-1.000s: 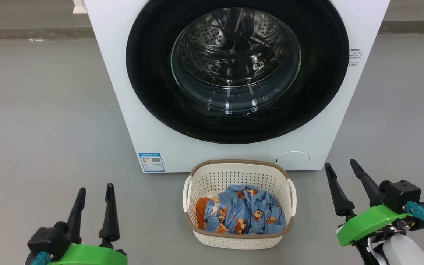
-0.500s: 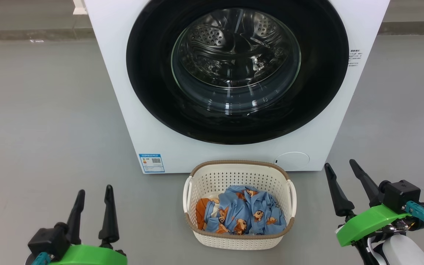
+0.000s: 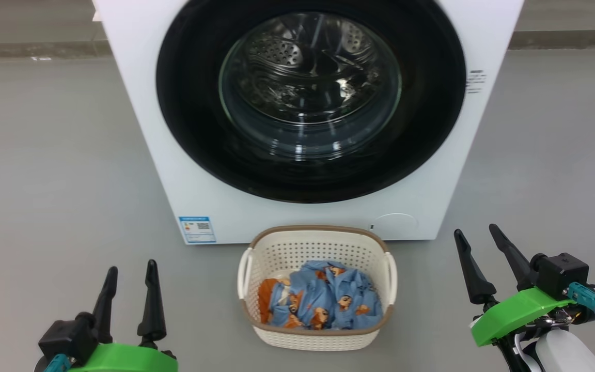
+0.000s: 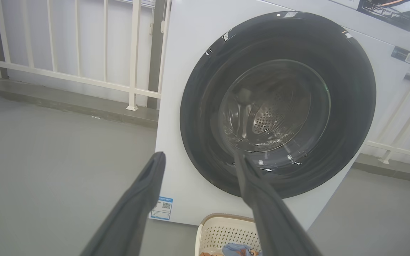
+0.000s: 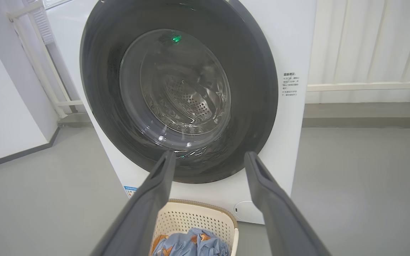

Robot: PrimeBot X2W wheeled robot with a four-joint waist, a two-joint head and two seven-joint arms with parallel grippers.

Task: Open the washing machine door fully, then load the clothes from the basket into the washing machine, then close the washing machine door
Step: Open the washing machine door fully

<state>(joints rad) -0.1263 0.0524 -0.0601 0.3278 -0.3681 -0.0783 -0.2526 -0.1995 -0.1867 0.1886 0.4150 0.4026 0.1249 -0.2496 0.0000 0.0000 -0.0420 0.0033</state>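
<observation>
Grey floor (image 3: pixel 44 155), white railing (image 4: pixel 134 53) on a grey ledge (image 4: pixel 66 103), white wall (image 5: pixel 5 106)

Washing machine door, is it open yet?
No, the washing machine door sits flush against the white washing machine front.

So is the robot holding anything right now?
Nothing. The left end effector and right end effector are both open and empty.

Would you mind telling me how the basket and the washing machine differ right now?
The basket is small, cream and open-topped; the washing machine is big, white and shut by its black door. The basket holds the clothes; the washing machine looks empty inside. Both stand on the grey floor.
</observation>
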